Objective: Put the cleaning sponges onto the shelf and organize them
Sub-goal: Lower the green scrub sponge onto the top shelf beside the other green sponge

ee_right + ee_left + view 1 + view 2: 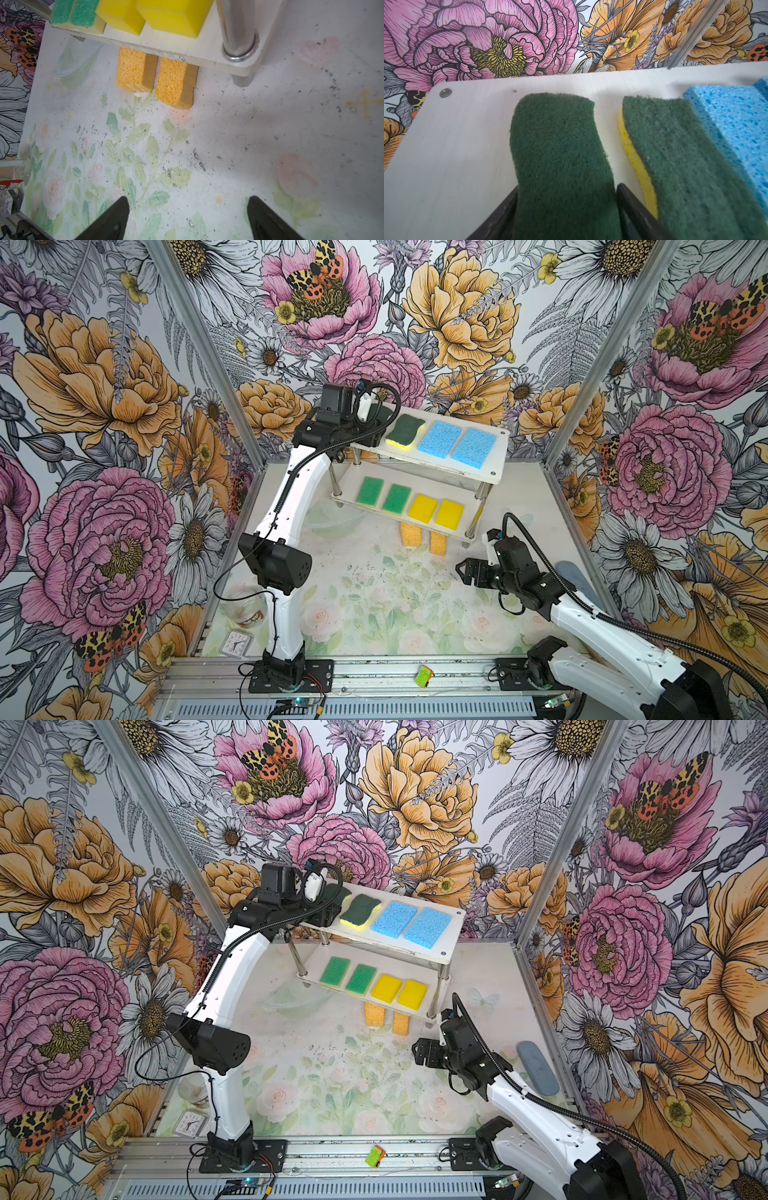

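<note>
Left wrist view. Shows wavy sponge (560, 155) flat on top board (467, 135) of shelf (496, 462), dark scouring face up, between jaws of left gripper (566, 187). Runs lengthwise straight out from gripper toward back edge of board, parallel to second wavy sponge (685, 166) just beside it, narrow gap between. Sets jaws apart by sponge's width, one along each long side at near end only; cannot tell whether pressing or slack. Calls, by judgement, for letting go and a straight pull-back along that long axis, to avoid nudging neighbour sideways.

Right wrist view. Shows right gripper (187, 199) empty, jaws wide apart, above counter (270, 135). Places orange sponges (133, 70) straight ahead, side by side on counter, long axes pointing away from gripper, far ends tucked beneath lower board (166, 43). Lie, by judgement, much nearer right arm than left. Cuts off their far ends under board.

Top views. Show blue sponges (439, 438) filling rest of top board, green sponges (369, 490) and yellow sponges (422, 508) in one row along lower board. Hide left gripper's jaws and most of wavy sponge behind wrist and cable. Hide back of lower board beneath top board; cannot judge spare room there.
</note>
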Tool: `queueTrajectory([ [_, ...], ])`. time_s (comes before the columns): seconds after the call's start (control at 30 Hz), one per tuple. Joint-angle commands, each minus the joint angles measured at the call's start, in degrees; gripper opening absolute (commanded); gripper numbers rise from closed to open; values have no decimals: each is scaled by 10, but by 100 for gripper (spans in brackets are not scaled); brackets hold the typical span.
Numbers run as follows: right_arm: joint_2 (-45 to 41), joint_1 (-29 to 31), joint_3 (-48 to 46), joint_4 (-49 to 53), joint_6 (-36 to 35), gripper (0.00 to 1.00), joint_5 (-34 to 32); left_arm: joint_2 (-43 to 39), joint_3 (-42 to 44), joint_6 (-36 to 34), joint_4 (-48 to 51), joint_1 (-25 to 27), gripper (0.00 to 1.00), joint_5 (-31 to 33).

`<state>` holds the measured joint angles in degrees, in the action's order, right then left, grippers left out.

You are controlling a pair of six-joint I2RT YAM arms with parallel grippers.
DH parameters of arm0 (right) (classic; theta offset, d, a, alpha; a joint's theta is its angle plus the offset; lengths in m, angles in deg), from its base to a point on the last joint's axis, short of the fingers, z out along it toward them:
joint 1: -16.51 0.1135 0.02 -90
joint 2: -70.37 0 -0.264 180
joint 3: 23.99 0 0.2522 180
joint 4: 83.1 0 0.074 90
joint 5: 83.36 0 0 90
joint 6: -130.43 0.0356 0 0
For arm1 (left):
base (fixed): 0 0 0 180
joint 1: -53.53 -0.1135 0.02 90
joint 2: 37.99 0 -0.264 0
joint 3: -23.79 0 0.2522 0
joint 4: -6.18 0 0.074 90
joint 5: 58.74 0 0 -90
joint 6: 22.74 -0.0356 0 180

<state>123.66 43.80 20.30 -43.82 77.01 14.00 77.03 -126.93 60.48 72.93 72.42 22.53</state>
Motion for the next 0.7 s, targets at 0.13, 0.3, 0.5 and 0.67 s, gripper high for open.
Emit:
queueTrajectory([
  [0.13, -13, -4, -3, -1, 5, 91, -4, 8, -16, 14, -1, 2, 70, -33],
  [0.3, -12, -3, -3, -1, 5, 91, -5, 10, -16, 20, -1, 2, 70, -47],
  [0.5, -12, -3, -3, -1, 4, 91, -5, 12, -14, 22, -1, 4, 70, -53],
  [0.67, -12, -4, -4, -1, 5, 91, -5, 12, -12, 21, 0, 9, 70, -53],
])
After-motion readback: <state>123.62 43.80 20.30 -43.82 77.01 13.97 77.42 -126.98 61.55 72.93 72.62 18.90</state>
